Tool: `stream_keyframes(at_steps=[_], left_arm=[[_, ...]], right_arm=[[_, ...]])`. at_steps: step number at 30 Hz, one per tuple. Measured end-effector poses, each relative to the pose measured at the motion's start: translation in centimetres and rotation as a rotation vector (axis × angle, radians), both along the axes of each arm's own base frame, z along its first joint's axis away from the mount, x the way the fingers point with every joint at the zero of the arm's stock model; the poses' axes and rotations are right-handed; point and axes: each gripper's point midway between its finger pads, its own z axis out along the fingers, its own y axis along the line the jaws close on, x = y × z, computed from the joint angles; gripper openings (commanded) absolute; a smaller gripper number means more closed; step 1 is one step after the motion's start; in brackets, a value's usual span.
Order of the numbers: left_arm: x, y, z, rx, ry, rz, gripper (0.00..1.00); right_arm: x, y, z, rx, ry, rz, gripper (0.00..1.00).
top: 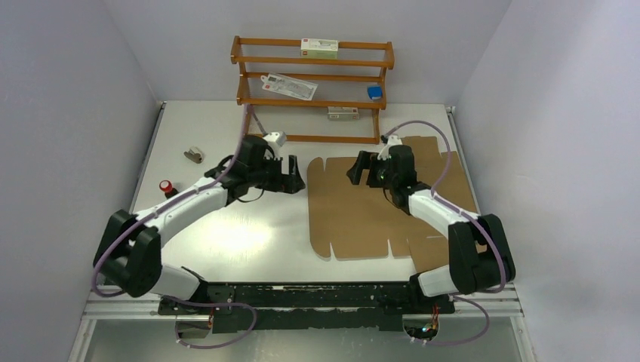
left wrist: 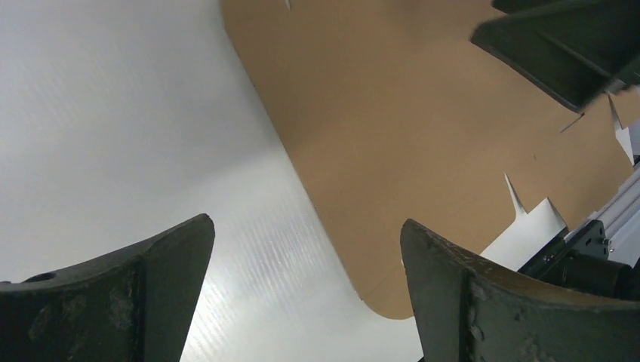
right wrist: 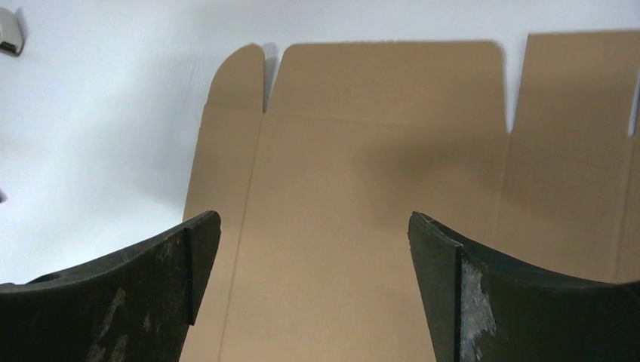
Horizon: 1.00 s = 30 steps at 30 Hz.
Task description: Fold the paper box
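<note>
The paper box is a flat brown cardboard sheet with flaps and creases, lying unfolded on the white table right of centre. My left gripper is open and empty, just left of the sheet's left edge; the left wrist view shows that edge and a rounded corner between my fingers. My right gripper is open and empty, held above the sheet's far part. The right wrist view shows the sheet with its slits and creases lying flat below the jaws.
A wooden rack with small packets stands at the back. A small red-topped bottle and a small grey object lie on the left of the table. Walls close in both sides. The right arm's tip shows in the left wrist view.
</note>
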Motion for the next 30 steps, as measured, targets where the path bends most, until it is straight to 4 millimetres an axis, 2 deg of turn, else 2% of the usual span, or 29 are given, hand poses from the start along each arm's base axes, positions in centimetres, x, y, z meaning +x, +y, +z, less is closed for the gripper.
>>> stream_keyframes(at_steps=[3, 9, 16, 22, 30], left_arm=[[-0.3, -1.1, -2.5, -0.010, 0.070, 0.001, 0.98], [-0.1, -2.3, -6.9, -0.059, 0.190, 0.038, 0.88], [-0.1, -4.2, -10.9, -0.128, 0.304, 0.035, 0.81], [0.7, -6.1, -11.4, -0.225, 0.317, 0.013, 0.68], [1.4, -7.4, -12.1, -0.303, 0.335, 0.015, 0.47]], right_arm=[[-1.5, -0.1, -0.2, 0.024, -0.005, -0.001, 1.00], [-3.8, 0.0, -0.8, 0.056, -0.007, 0.006, 1.00], [-4.0, 0.2, -0.1, 0.069, -0.037, 0.011, 1.00], [-3.9, 0.5, 0.2, 0.076, -0.050, 0.022, 1.00], [-4.1, 0.8, 0.2, 0.077, -0.049, 0.033, 1.00]])
